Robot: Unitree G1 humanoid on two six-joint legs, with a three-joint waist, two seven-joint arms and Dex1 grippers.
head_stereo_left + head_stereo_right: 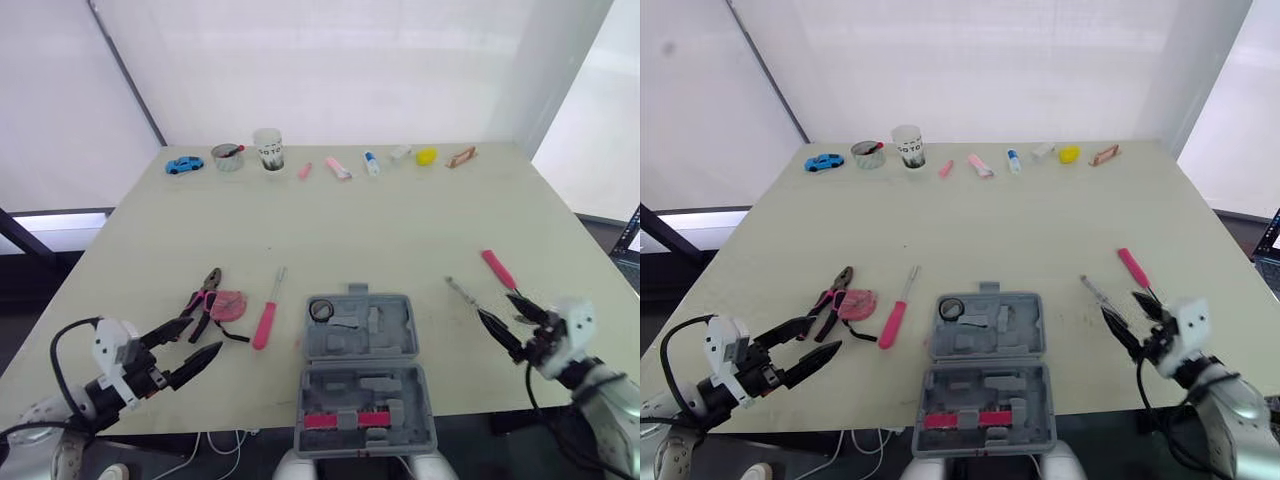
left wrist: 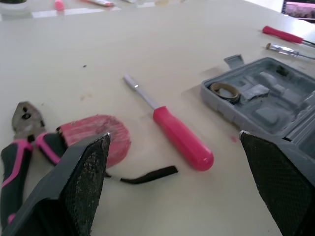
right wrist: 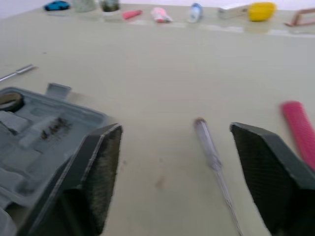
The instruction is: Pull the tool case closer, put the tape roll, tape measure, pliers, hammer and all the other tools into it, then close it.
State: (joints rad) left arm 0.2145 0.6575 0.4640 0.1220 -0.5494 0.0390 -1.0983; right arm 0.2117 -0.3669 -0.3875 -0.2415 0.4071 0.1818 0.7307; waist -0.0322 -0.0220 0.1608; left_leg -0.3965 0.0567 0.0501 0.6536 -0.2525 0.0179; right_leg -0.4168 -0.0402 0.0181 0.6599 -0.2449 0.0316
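**A:** Left eye view first: where is the tool case (image 1: 366, 375)?

**B:** It lies open at the near edge of the desk (image 1: 400, 220), with both grey halves facing up. The tape roll (image 1: 320, 310) sits in the far half, in its left corner.

**A:** And the other tools?

**B:** They are mostly outside the case. Just to its left lies the pink-handled screwdriver (image 1: 266, 318), with its shaft pointing away from the robot. Further left of the case is the tape measure (image 1: 230, 304), round and pink with a black strap. The pliers (image 1: 203, 298) lie on the side of the tape measure away from the case, their handles against it. To the right of the case is the clear-handled screwdriver (image 1: 460, 291), and beyond that lies a pink-handled tool (image 1: 497, 269).

**A:** What about the pincers?

**B:** The left pincer (image 1: 208, 336) hovers left of the case, on the near side of the pliers. Its fingers (image 2: 83, 182) are spread wide and hold nothing. The left wrist view shows the tape measure and the pink-handled screwdriver between them. The right pincer (image 1: 494, 304) is right of the case, also spread and empty. Its tips are near the clear-handled screwdriver, but I cannot tell whether they touch it.

**A:** Is there anything else on the desk?

**B:** A row of small things lies well beyond the case along the far edge. Among them are a blue toy car (image 1: 183, 164) and a white cup (image 1: 268, 148).
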